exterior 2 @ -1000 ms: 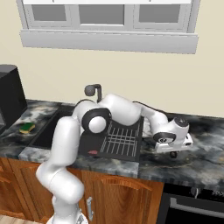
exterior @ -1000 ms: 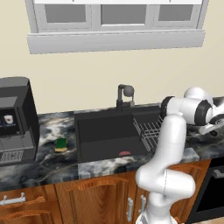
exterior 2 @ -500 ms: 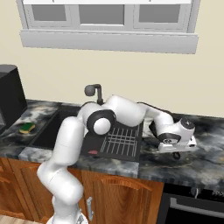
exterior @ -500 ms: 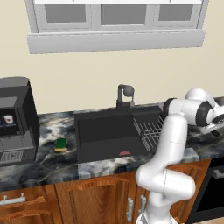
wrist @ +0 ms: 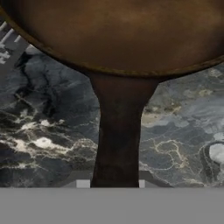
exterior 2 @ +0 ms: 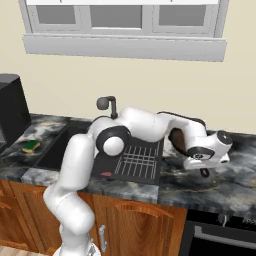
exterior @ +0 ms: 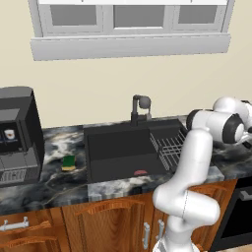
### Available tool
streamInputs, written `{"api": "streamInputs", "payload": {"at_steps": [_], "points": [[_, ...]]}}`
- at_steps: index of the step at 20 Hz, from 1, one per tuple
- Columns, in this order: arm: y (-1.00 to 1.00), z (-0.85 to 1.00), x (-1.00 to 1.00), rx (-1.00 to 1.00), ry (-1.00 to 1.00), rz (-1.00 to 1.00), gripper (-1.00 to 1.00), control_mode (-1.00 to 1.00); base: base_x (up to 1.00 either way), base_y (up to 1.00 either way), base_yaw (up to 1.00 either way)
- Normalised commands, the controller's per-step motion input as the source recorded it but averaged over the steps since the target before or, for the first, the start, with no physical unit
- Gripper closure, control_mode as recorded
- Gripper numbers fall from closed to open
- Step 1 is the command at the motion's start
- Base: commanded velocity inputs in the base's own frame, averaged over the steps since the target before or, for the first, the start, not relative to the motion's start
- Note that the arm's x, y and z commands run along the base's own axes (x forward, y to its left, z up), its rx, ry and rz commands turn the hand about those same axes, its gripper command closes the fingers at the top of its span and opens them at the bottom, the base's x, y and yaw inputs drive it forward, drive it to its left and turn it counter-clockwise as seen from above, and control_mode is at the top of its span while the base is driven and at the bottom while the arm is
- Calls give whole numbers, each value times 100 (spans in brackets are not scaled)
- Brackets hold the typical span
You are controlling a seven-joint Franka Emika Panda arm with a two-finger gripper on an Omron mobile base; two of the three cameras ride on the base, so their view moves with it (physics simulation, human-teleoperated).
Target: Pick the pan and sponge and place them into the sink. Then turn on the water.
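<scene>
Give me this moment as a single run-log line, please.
phase: grasping pan by handle | jaws: shut on handle | pan: on counter right of sink | sponge: on counter left of sink | water: off

Two base views flank the arm, sharing the sink [exterior: 123, 147], hand view close above the counter [wrist: 43, 131]

The sponge [exterior: 68, 162] lies on the counter [exterior: 59, 189] between coffee machine [exterior: 17, 135] and sink [exterior: 125, 150]; the rack [exterior: 167, 143] sits in the sink's right part (faucet [exterior: 140, 109] behind), the pan [wrist: 127, 30] right of it.
</scene>
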Motion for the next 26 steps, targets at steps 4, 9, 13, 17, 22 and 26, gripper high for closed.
{"api": "streamInputs", "payload": {"at_steps": [4, 9, 13, 17, 22, 26], "points": [[22, 38, -21, -2, -2, 10, 100, -100, 0, 0, 0], [36, 26, -21, -7, -4, 8, 100, -100, 0, 0, 0], [42, 4, -30, -12, -8, 1, 100, -100, 0, 0, 0], [37, -2, -44, -5, -10, 0, 100, -100, 0, 0, 0], [47, -2, -34, -8, -4, 0, 100, -100, 0, 0, 0], [29, 27, -8, -11, 10, 1, 100, -100, 0, 0, 0]]}}
